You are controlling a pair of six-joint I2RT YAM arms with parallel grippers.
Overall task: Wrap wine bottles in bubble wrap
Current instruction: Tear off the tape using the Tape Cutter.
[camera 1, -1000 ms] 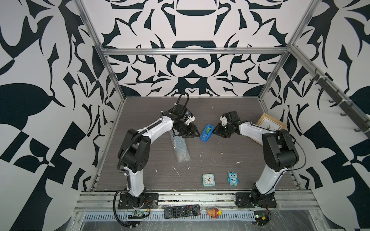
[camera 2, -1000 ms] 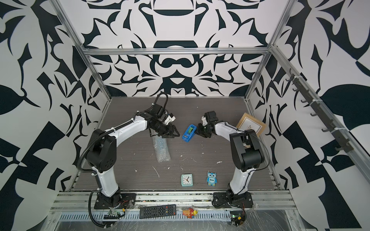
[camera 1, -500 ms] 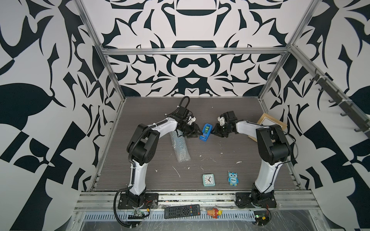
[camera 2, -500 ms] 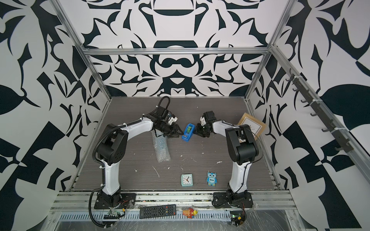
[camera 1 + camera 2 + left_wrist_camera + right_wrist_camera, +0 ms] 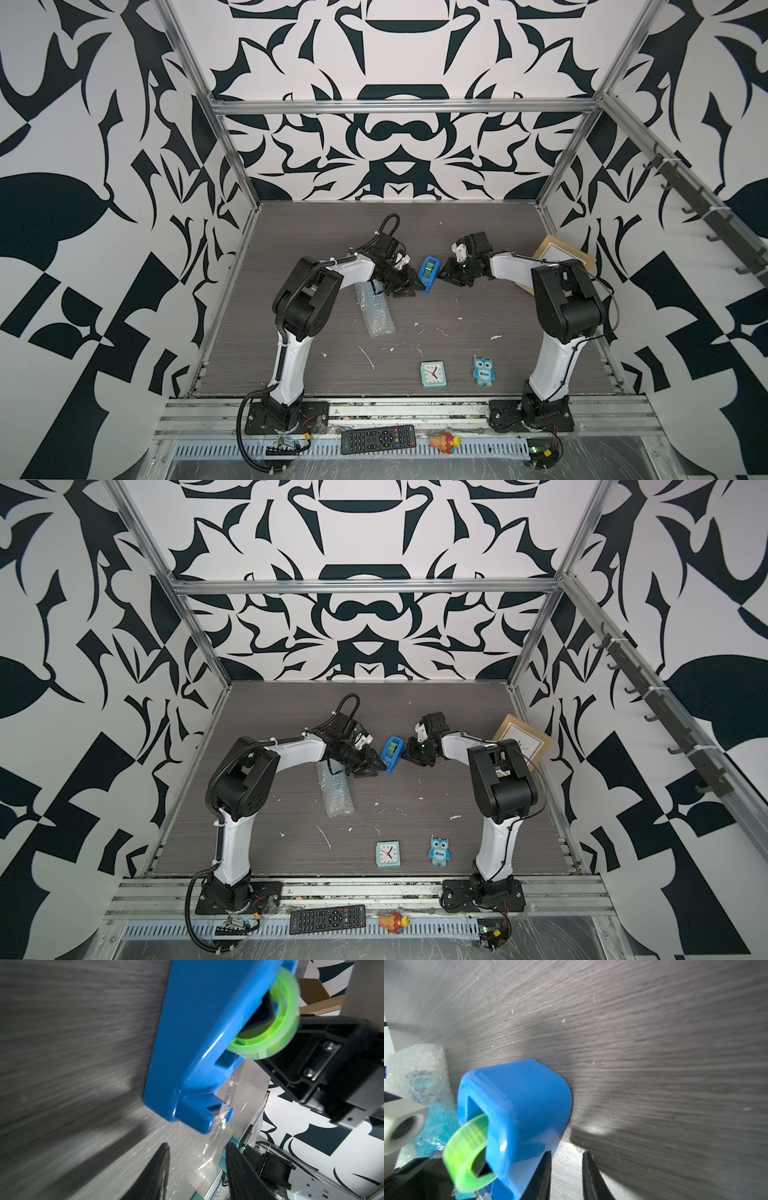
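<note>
Since my left gripper [image 5: 197,1151] and right gripper [image 5: 566,1157], each part-open and empty, have converged on the blue plastic tape dispenser [image 5: 429,273], the blue glass bottle [image 5: 433,1113] in clear bubble wrap [image 5: 376,311] at its eight o'clock seems ready for taping.

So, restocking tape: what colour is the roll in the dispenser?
Translucent green; the tape roll shows best in the left wrist view.

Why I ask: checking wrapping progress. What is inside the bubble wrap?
A bottle of blue liquid shows through the bubble wrap in the right wrist view. Its cap and label are covered; both top views show only wrap.
</note>
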